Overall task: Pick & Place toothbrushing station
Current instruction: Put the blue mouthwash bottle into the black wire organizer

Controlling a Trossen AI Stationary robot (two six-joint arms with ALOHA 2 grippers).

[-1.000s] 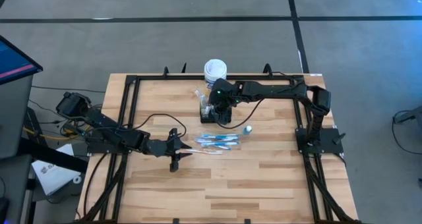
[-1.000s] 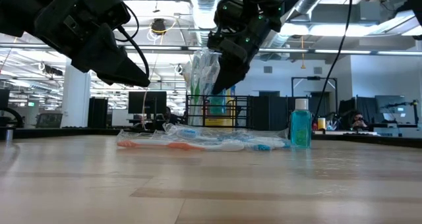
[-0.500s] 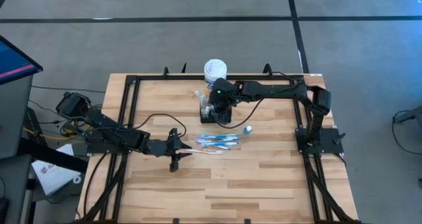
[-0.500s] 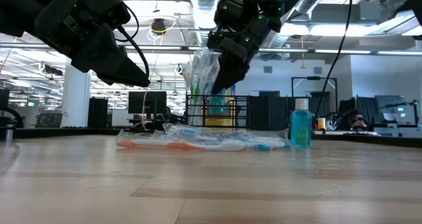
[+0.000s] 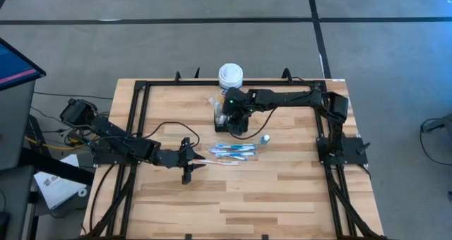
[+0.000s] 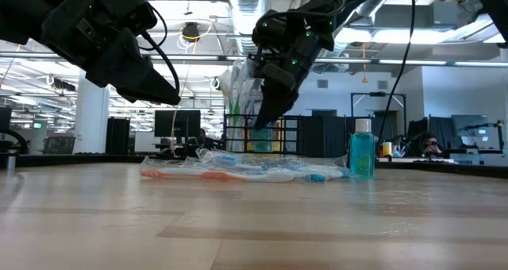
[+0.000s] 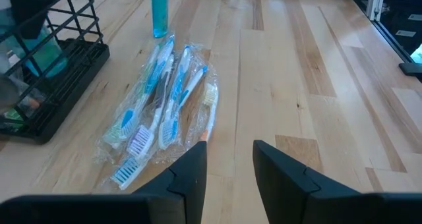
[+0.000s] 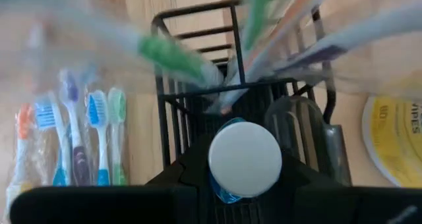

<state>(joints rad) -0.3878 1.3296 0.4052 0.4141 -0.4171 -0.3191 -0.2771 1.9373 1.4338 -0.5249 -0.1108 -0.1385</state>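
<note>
Our right claw (image 5: pixel 231 115) has come down over the caddy (image 5: pixel 226 121), toward 12 o'clock on the surface (image 5: pixel 282 190), clamped on a bottle (image 8: pixel 244 159). Left claw (image 7: pixel 229 159) apart. Light, stiff wire; we'd grip its rim.

We see the right gripper (image 5: pixel 232 120) directly above the small black wire-mesh caddy (image 5: pixel 223 121), a white-capped blue bottle (image 8: pixel 244 160) between its fingers. Behind it stands the white-lidded yellow canister (image 5: pixel 230 75). The clear-wrapped toothbrush bundle (image 5: pixel 233 152) lies before it, the left gripper (image 5: pixel 199 165) beside that bundle.
</note>
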